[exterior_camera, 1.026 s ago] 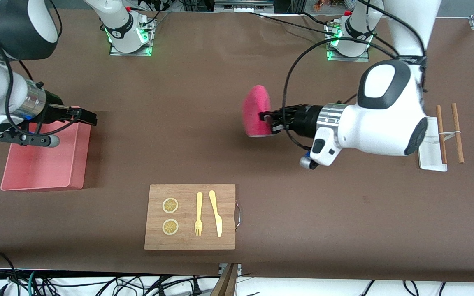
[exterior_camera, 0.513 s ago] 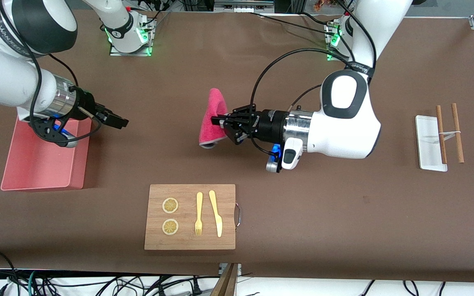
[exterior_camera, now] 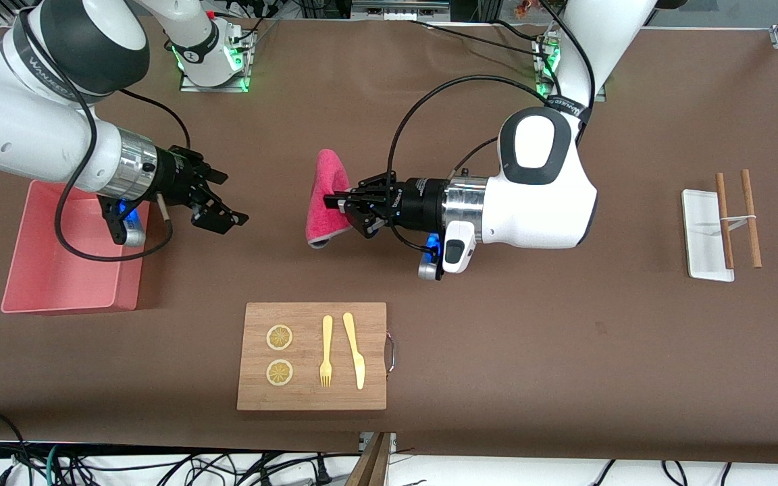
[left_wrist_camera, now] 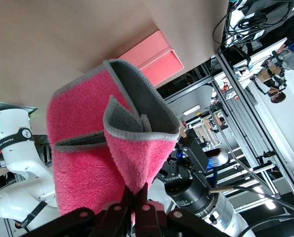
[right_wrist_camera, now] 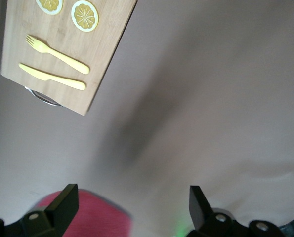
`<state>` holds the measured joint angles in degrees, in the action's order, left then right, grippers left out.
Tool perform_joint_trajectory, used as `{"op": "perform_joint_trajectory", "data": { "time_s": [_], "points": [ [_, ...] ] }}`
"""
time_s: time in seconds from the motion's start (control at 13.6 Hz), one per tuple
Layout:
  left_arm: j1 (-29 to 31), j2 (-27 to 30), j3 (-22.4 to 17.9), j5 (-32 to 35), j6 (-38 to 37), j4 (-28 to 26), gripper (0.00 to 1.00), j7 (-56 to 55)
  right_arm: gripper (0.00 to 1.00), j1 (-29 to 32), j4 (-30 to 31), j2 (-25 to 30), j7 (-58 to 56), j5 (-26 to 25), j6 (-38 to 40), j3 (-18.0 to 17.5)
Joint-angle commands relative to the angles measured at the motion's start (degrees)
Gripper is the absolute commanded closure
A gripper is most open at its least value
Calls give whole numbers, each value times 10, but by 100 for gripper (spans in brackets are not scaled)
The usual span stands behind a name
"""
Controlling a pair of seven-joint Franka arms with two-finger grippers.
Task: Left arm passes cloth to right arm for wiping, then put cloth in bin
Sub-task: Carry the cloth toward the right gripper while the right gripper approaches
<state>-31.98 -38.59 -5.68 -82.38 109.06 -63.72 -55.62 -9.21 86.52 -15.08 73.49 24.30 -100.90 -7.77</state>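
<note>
Bin (exterior_camera: 71, 260) sits at frame left on my bench (exterior_camera: 497, 337); right end effector (exterior_camera: 217, 202) hangs beside it, fingers spread wide, empty. At centre, left end effector (exterior_camera: 338, 206) hangs, pinched tight on the cloth (exterior_camera: 325, 199), which dangles over the bench.

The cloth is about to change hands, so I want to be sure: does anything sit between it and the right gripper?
Nothing visible does. The cloth hangs from the shut left gripper above bare table; the open right gripper faces it across that gap.
</note>
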Motion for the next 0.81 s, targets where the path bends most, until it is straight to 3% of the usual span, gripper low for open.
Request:
{"op": "perform_joint_trajectory", "data": {
  "time_s": [0.0,0.44,0.73],
  "points": [
    [0,-8,-4,-13,4,18,100,-9,1,-24,-9,-14,59,13,-33,2],
    [0,-8,-4,-11,4,18,100,-12,1,-42,-17,-45,47,13,-159,2],
    [0,-8,-5,-11,4,19,100,-11,1,-45,-21,-51,25,14,-162,2]
  ]
}}
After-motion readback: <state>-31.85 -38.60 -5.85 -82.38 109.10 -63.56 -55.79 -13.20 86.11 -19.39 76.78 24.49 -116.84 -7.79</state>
